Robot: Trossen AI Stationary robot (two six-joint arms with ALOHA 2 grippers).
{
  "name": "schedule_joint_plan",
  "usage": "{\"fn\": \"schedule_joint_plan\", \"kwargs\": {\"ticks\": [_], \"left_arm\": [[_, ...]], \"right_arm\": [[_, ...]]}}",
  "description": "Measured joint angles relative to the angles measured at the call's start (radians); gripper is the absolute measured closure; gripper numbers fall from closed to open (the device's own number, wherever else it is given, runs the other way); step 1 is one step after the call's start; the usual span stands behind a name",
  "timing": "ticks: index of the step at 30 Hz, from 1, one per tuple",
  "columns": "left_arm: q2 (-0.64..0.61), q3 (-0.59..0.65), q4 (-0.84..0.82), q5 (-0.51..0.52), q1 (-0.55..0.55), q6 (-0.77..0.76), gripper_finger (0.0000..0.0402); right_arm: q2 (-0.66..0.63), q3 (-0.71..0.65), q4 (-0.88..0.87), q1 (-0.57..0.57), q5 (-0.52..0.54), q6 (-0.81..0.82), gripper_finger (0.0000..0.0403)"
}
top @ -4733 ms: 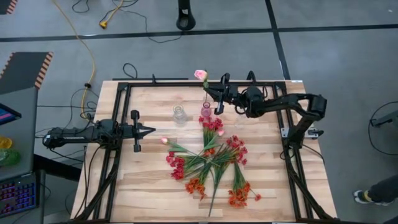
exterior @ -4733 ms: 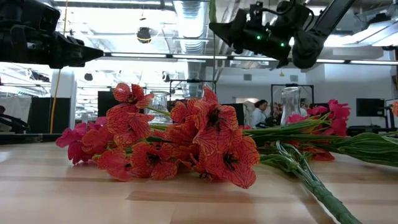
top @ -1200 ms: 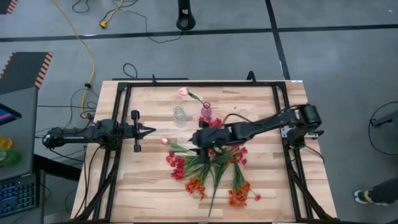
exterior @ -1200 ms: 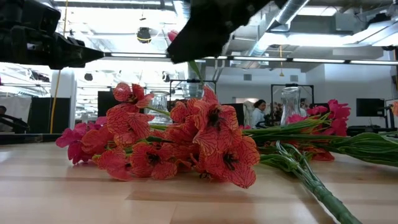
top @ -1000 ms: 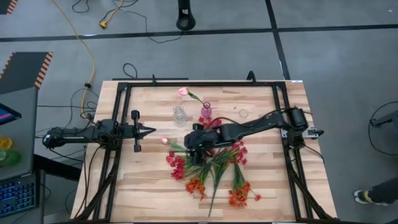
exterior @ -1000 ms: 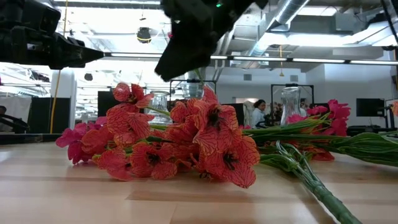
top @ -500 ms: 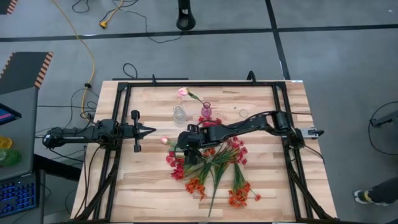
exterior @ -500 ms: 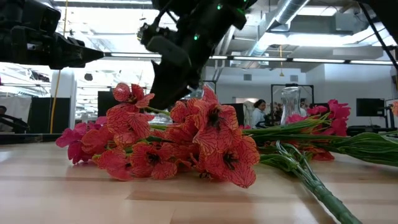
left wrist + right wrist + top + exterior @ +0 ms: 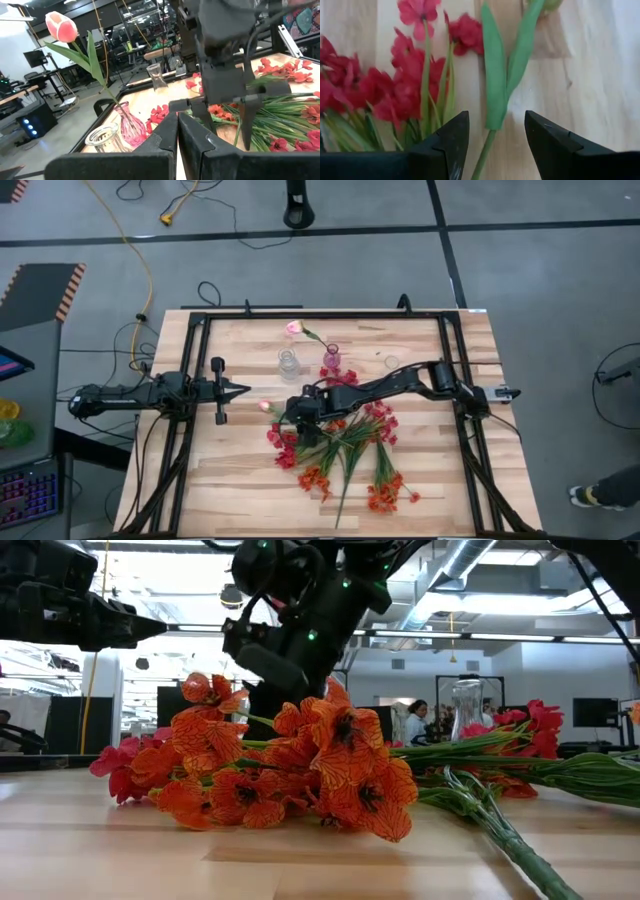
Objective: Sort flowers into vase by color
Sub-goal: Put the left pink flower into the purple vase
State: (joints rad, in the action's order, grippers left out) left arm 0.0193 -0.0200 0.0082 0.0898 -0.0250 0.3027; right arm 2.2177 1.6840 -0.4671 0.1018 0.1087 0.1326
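- Flowers (image 9: 340,445) lie heaped mid-table; one pink tulip (image 9: 294,329) stands in the pink vase (image 9: 331,361), beside a clear vase (image 9: 288,364).
- Right gripper (image 9: 293,423) hangs low over the heap, fingers (image 9: 451,145) spread either side of a green stem (image 9: 495,100), not grasping.
- Left gripper (image 9: 243,390) waits clenched and empty at the table's left.

Pale pink tulip bud (image 9: 547,4) cut off by the right wrist view's edge, right gripper (image 9: 262,705) tips hidden behind orange blossom cluster (image 9: 300,775)
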Motion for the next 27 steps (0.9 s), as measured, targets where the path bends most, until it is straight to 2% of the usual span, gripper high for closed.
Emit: {"fn": "schedule_joint_plan", "kwargs": {"ticks": [6, 10, 27], "left_arm": [[0.0, 0.0, 0.0, 0.0, 0.0, 0.0, 0.0401], [0.0, 0.0, 0.0, 0.0, 0.0, 0.0, 0.0401], [0.0, 0.0, 0.0, 0.0, 0.0, 0.0, 0.0401]], "right_arm": [[-0.003, -0.005, 0.01, -0.009, 0.006, 0.001, 0.0194], [-0.003, -0.006, -0.009, -0.015, -0.034, 0.002, 0.0218], [0.029, -0.006, -0.015, -0.017, -0.034, -0.001, 0.0313]]}}
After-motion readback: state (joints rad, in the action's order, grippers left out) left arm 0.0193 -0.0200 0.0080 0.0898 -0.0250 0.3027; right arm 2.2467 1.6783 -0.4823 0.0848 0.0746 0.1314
